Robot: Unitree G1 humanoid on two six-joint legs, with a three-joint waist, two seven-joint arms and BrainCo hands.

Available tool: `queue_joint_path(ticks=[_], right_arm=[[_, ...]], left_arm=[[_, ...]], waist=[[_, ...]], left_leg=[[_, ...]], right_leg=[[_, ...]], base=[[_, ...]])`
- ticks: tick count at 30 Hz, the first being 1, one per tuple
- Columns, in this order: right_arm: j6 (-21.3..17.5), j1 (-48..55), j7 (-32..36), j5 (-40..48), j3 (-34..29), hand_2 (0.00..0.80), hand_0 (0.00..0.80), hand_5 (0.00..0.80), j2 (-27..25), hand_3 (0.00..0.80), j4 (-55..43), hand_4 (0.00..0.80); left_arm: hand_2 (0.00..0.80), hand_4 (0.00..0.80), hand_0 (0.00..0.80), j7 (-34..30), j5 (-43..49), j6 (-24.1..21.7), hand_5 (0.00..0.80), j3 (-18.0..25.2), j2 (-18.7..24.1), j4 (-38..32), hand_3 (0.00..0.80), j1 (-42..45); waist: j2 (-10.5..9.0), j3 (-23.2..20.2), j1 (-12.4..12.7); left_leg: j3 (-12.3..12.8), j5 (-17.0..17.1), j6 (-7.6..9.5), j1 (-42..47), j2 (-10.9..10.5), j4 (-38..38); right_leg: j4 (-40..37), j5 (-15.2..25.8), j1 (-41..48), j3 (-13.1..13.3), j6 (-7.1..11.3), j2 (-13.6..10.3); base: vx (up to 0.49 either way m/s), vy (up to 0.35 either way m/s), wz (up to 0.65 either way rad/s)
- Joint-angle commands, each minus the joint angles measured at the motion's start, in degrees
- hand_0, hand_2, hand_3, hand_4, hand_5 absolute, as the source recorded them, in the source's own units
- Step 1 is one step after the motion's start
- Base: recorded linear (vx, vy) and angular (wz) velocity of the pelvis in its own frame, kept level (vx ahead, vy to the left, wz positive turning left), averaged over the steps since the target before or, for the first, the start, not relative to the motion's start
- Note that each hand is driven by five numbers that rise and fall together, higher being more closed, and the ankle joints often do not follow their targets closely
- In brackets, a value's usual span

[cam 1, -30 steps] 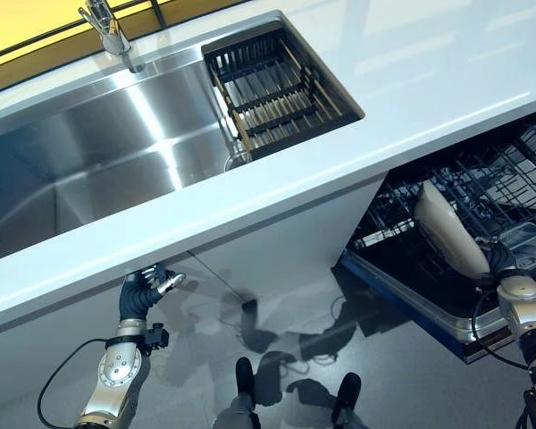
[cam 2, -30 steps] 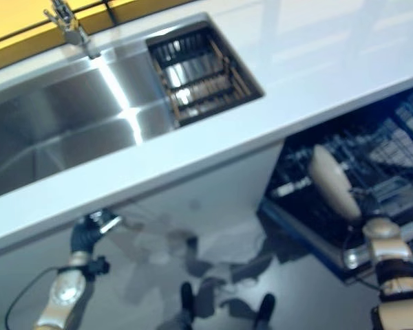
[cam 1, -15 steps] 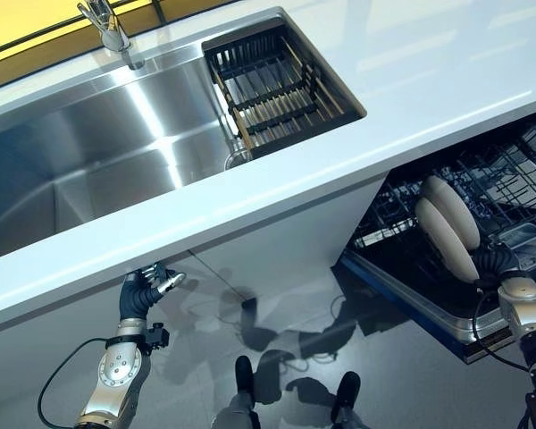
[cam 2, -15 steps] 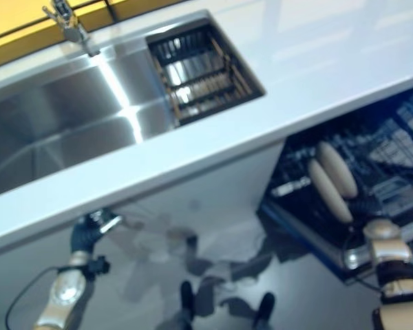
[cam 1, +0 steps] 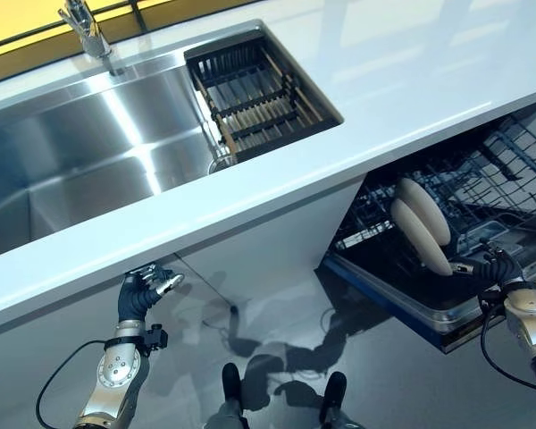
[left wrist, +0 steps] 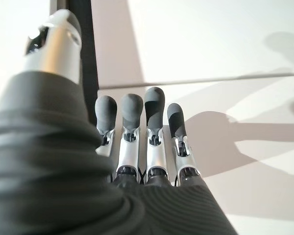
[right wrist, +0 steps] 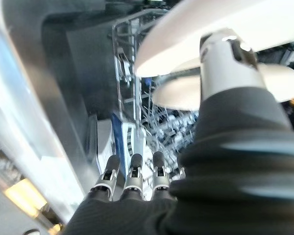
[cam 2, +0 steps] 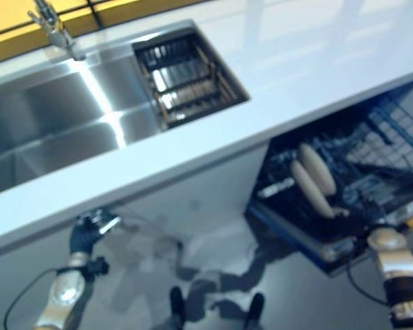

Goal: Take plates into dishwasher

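Below the white countertop (cam 1: 411,85), the dishwasher rack (cam 1: 482,192) holds two plates (cam 1: 415,223) upright, side by side. Right hand (cam 1: 498,265), fingers straight and holding nothing, sits just beside them; best drawn back clear without nudging either. Left hand (left wrist: 137,132) hangs relaxed, straight-fingered.

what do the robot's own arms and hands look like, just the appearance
Both arms are jointed silver-grey metal. The left hand and right hand have a dark ribbed cover over the back and wrist, and silver fingers with rounded dark tips; the thumb matches.
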Motion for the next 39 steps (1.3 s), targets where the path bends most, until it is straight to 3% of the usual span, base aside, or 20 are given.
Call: queue_joint_path(ticks=[1,10,15,16,18,19,20,21,23,24,26,31,32,33,34,36,39], right_arm=[[-0.2,1.4,0.6,2.6,-1.1,0.0,0.0,0.0,-4.4,0.0,-4.2,0.0],[-0.2,8.4,1.4,3.2,-6.5,0.0,0.0,0.0,-3.5,0.0,-6.0,0.0],[-0.1,9.6,3.1,4.7,-8.2,0.0,0.0,0.0,-3.9,0.0,-4.8,0.0],[0.0,9.6,2.6,6.1,-8.3,0.0,0.0,0.0,-4.3,0.0,-2.9,0.0],[-0.8,9.4,3.0,7.7,-8.5,0.0,0.0,0.0,-4.7,0.0,-0.7,0.0],[-1.5,8.8,3.9,9.8,-9.2,0.0,0.0,0.0,-5.3,0.0,2.4,0.0],[-1.6,8.7,3.9,10.2,-9.3,0.0,0.0,0.0,-5.4,0.0,3.0,0.0],[-2.4,8.3,4.2,11.5,-9.9,0.0,0.0,0.0,-6.1,0.0,6.0,0.0],[-2.6,8.2,5.3,12.2,-10.4,0.0,0.0,0.0,-6.6,0.0,8.0,0.0],[-3.0,7.9,6.1,12.1,-11.2,0.0,0.0,0.0,-6.6,0.0,10.4,0.0],[-3.7,7.4,5.6,13.6,-11.7,0.0,0.0,0.0,-5.9,0.0,12.5,0.0],[-2.4,6.7,3.7,16.7,-11.8,0.0,0.0,0.0,-2.2,0.0,14.1,0.0],[-3.0,7.2,4.5,18.0,-12.2,0.0,0.0,0.0,-1.2,0.0,14.5,0.0],[-3.1,7.4,4.6,18.2,-12.2,0.0,0.0,0.0,-1.1,0.0,14.5,0.0],[-3.1,8.2,5.0,19.2,-12.8,0.0,0.0,0.0,-0.1,0.0,13.9,0.0],[-4.1,9.8,5.6,19.0,-13.1,0.0,0.0,0.0,1.8,0.0,13.2,0.0],[-6.6,10.8,6.5,20.5,-13.5,0.0,0.0,0.0,2.9,0.0,15.7,0.0]], left_arm=[[0.0,0.0,0.0,1.4,0.5,-1.1,0.0,3.8,-0.5,5.6,0.0,-2.6],[0.0,0.0,0.0,2.6,-2.1,1.1,0.0,7.1,-5.0,14.5,0.0,0.8],[0.0,0.0,0.0,1.5,-4.5,0.6,0.0,10.8,-7.8,20.2,0.0,4.0],[0.0,0.0,0.0,1.6,-3.9,0.2,0.0,11.5,-8.1,21.3,0.0,4.5],[0.0,0.0,0.0,1.8,-3.4,0.4,0.0,11.8,-8.2,21.9,0.0,4.6],[0.0,0.0,0.0,2.5,-2.9,0.4,0.0,11.9,-8.2,23.2,0.0,4.3],[0.0,0.0,0.0,2.7,-2.8,0.4,0.0,12.0,-8.2,23.5,0.0,4.3],[0.0,0.0,0.0,2.8,-2.2,0.6,0.0,12.6,-8.1,24.7,0.0,4.3],[0.0,0.0,0.0,2.8,-1.8,0.9,0.0,13.2,-7.9,25.7,0.0,4.3],[0.0,0.0,0.0,2.9,-1.7,1.5,0.0,13.7,-7.4,26.9,0.0,4.2],[0.0,0.0,0.0,3.8,-1.7,2.5,0.0,13.1,-7.0,28.0,0.0,3.3],[0.0,0.0,0.0,4.0,-1.6,3.9,0.0,11.8,-6.5,29.5,0.0,1.8],[0.0,0.0,0.0,3.7,-1.6,3.8,0.0,11.6,-6.4,29.5,0.0,2.2],[0.0,0.0,0.0,3.7,-1.6,3.8,0.0,11.6,-6.4,29.5,0.0,2.3],[0.0,0.0,0.0,3.4,-1.4,3.8,0.0,11.5,-6.2,29.4,0.0,2.7],[0.0,0.0,0.0,2.7,-1.7,4.1,0.0,12.1,-5.4,29.7,0.0,2.8],[0.0,0.0,0.0,1.3,-2.4,4.8,0.0,13.2,-3.7,30.5,0.0,1.9]], waist=[[-2.35,-6.4,-1.5],[-3.96,-9.4,-2.8],[-4.59,-10.0,-2.4],[-4.98,-9.5,-1.8],[-5.5,-9.2,-1.5],[-6.78,-8.8,-1.7],[-7.05,-8.8,-1.8],[-7.88,-8.7,-1.7],[-7.74,-8.9,-1.9],[-6.61,-9.3,-2.7],[-5.54,-9.1,-3.2],[-4.81,-7.8,-3.9],[-4.29,-7.5,-4.3],[-4.25,-7.5,-4.3],[-3.87,-7.4,-4.5],[-3.37,-7.7,-3.8],[-3.43,-8.4,-2.4]], left_leg=[[-0.2,1.5,-0.24,-2.1,1.9,-0.2],[1.7,1.7,-0.83,-0.7,3.3,-0.2],[2.7,4.2,-2.5,-2.2,5.2,-0.2],[1.2,3.7,-2.36,-2.3,4.6,0.9],[0.8,2.0,-1.79,-1.7,3.7,3.1],[0.3,-2.5,-0.87,-1.8,2.0,13.2],[0.1,-2.9,-0.61,-2.3,1.6,14.7],[-2.6,-6.6,0.38,-2.6,-1.3,21.8],[-5.0,-8.2,1.09,-2.0,-3.6,21.6],[-6.2,-10.7,1.91,1.5,-4.9,14.9],[-7.1,-10.1,2.7,4.3,-5.7,7.9],[-9.1,-9.0,4.48,5.3,-7.9,2.4],[-10.1,-8.8,5.01,5.7,-8.0,1.5],[-10.2,-8.8,5.12,5.7,-8.1,1.3],[-10.7,-8.5,5.81,5.4,-8.0,1.2],[-10.4,-7.4,6.65,3.9,-7.7,1.5],[-11.0,-7.0,6.83,1.1,-7.2,3.1]], right_leg=[[6.1,-5.1,0.7,0.9,0.57,-0.2],[4.4,-5.5,3.1,1.4,-0.02,1.4],[2.3,-5.3,4.9,1.4,-0.8,3.4],[1.8,-4.8,5.1,2.0,-1.08,3.6],[1.7,-4.5,5.0,1.9,-1.42,3.2],[2.1,-4.4,4.3,1.6,-2.58,2.2],[2.4,-4.2,3.9,1.6,-2.8,1.9],[3.7,-4.4,2.8,1.8,-3.33,1.0],[5.1,-4.2,1.5,2.4,-3.09,0.8],[6.1,-3.6,-0.4,3.0,-2.18,1.3],[6.2,-1.9,-2.5,3.9,-0.83,1.8],[6.0,2.2,-7.1,5.7,1.81,1.4],[7.7,2.7,-8.4,7.8,2.41,1.1],[8.2,2.6,-8.7,8.2,2.48,1.1],[10.9,1.9,-8.9,10.5,2.4,1.1],[16.2,1.0,-8.6,12.1,2.11,-0.5],[14.2,-0.7,-5.6,13.4,1.27,-2.1]], base=[[0.045,0.021,-0.18],[0.055,-0.021,-0.1],[0.045,-0.056,-0.11],[-0.017,-0.047,-0.06],[-0.079,-0.044,-0.15],[-0.116,-0.033,-0.14],[-0.147,0.022,-0.08],[-0.096,0.078,-0.08],[-0.075,0.156,-0.16],[-0.042,0.199,-0.23],[-0.025,0.153,-0.25],[-0.076,0.092,0.0],[-0.068,0.068,-0.02],[-0.054,0.027,0.04],[-0.073,-0.001,0.05],[-0.119,-0.076,0.1],[-0.087,-0.188,0.03]])
